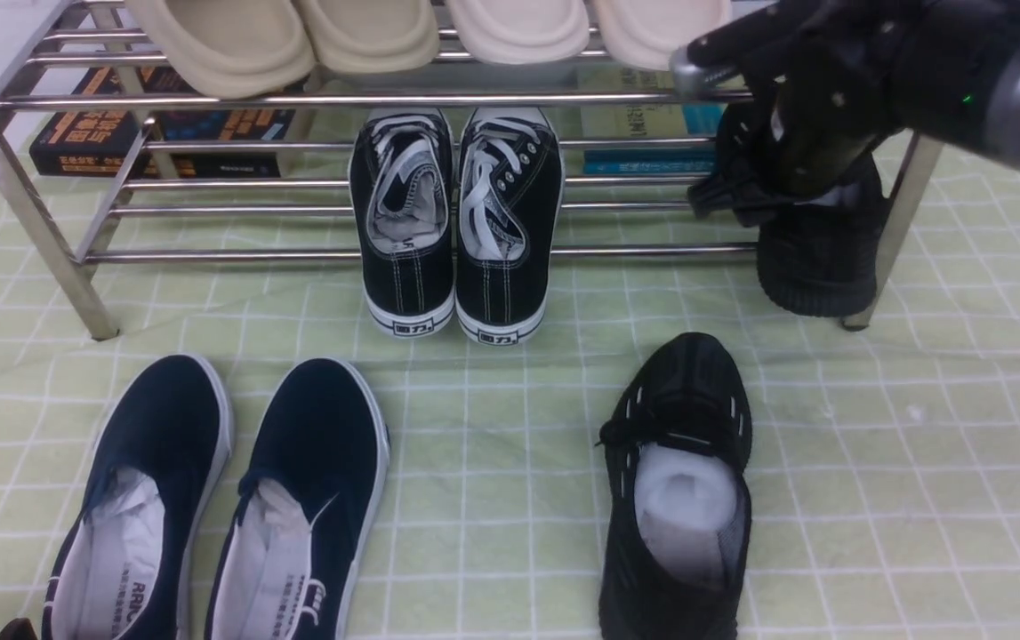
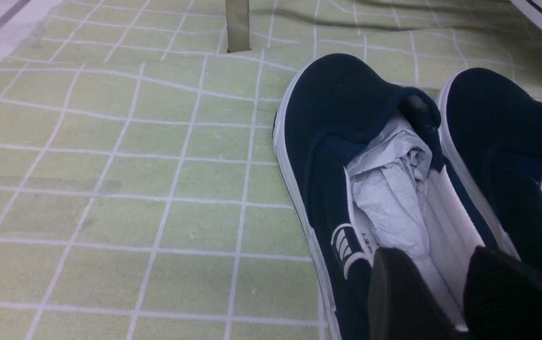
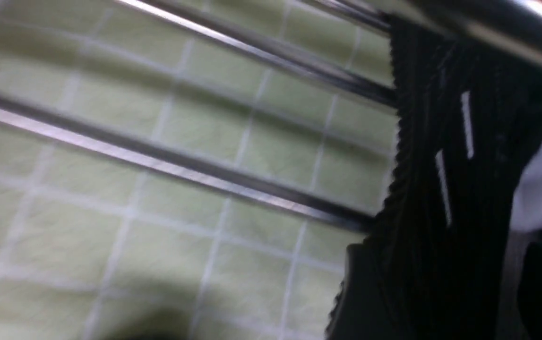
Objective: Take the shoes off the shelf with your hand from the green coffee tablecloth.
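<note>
Right hand at right end of shelf, black fingers open round second black sneaker, its heel poking past shelf's lower front bar. First black sneaker lies on green cloth, in front of shelf. Left gripper fingers apart, empty, over navy slip-on, front-left of shelf.

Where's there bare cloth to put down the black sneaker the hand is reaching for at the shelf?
Widest bare patch: the tablecloth right of the black sneaker already lying there, in front of the right leg of the shelf. A narrower strip runs between that sneaker and the navy slip-ons. Front left is crowded by the slip-ons.
</note>
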Motion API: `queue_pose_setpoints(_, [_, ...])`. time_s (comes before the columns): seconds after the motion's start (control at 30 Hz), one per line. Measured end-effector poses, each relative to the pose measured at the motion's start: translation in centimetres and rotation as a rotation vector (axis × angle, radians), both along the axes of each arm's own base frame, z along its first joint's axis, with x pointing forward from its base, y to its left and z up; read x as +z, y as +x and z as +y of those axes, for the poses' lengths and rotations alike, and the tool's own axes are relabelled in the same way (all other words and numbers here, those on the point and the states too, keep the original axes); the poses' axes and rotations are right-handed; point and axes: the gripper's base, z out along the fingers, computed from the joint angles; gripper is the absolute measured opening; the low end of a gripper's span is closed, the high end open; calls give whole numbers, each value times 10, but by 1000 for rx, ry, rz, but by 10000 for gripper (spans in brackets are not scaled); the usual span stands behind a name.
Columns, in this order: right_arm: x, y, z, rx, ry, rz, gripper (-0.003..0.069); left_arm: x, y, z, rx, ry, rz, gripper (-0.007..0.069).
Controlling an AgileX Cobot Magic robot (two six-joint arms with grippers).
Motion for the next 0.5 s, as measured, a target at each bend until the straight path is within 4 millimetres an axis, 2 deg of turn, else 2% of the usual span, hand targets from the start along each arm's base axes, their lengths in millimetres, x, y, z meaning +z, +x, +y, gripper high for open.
queue_pose_setpoints(0.13, [-10, 5, 1, -6, -18, -1, 402, 0, 0, 0, 0, 0, 0, 242])
queue_pose_setpoints(0.23, [-14, 6, 1, -6, -23, 3, 265, 0, 0, 0, 0, 2, 0, 242])
queue_pose_setpoints(0.27, [-14, 6, 1, -6, -23, 3, 243, 0, 0, 0, 0, 2, 0, 242])
queue_pose_setpoints(0.3, [-13, 6, 1, -7, -26, 4, 132, 0, 0, 0, 0, 2, 1, 242])
queue_pose_setpoints(0.37, [-9, 3, 0, -14, -28, 9, 32, 0, 0, 0, 0, 3, 1, 242])
queue_pose_setpoints(0.43, [-4, -1, 0, -22, -27, 19, 3, 0, 0, 0, 0, 3, 1, 242])
queue_pose_setpoints(0.5, [11, -15, 2, -40, -22, 50, 1, 0, 0, 0, 0, 3, 1, 242])
